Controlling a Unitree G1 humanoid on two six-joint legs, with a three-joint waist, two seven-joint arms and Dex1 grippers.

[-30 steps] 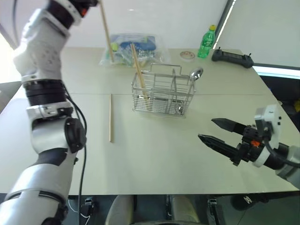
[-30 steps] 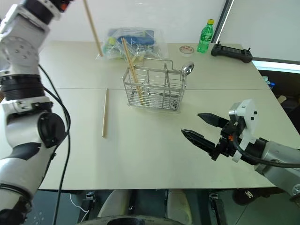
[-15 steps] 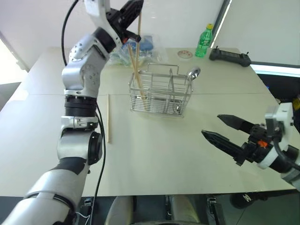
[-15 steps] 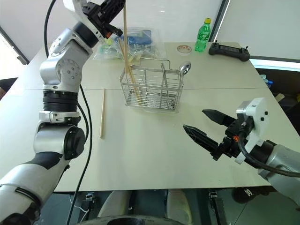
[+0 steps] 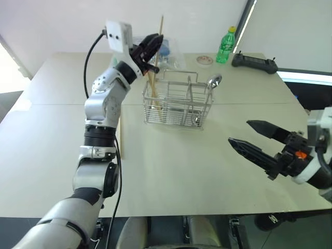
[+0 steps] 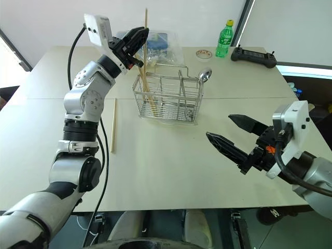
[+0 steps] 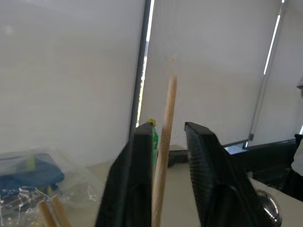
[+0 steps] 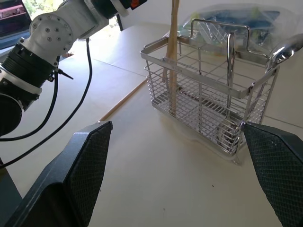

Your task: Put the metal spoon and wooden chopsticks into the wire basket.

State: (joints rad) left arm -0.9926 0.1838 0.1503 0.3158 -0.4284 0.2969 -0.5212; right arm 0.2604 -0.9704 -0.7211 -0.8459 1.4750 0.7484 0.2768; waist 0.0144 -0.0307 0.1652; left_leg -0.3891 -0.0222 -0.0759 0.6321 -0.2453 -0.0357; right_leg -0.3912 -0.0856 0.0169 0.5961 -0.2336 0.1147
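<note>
The wire basket (image 5: 176,109) stands mid-table, with the metal spoon (image 5: 215,80) upright in its right end. Two wooden chopsticks (image 8: 173,56) stand in its left compartment; one chopstick (image 7: 163,156) rises straight up between the fingers of my left gripper (image 5: 150,45). That gripper is open above the basket's left end, with a gap beside the stick. A further chopstick (image 6: 112,124) lies flat on the table left of the basket. My right gripper (image 5: 238,132) is open and empty, low at the near right, pointing at the basket.
A clear plastic bag (image 6: 161,44) of items lies behind the basket. A green bottle (image 5: 226,45), a tape roll (image 5: 203,60) and a black controller (image 5: 253,61) sit at the far right. The table's right edge (image 5: 306,111) runs close to my right arm.
My left arm swung down and right over the basket, the chopstick it held now stands in the left compartment, and its fingers have parted. The right gripper rose slightly.
</note>
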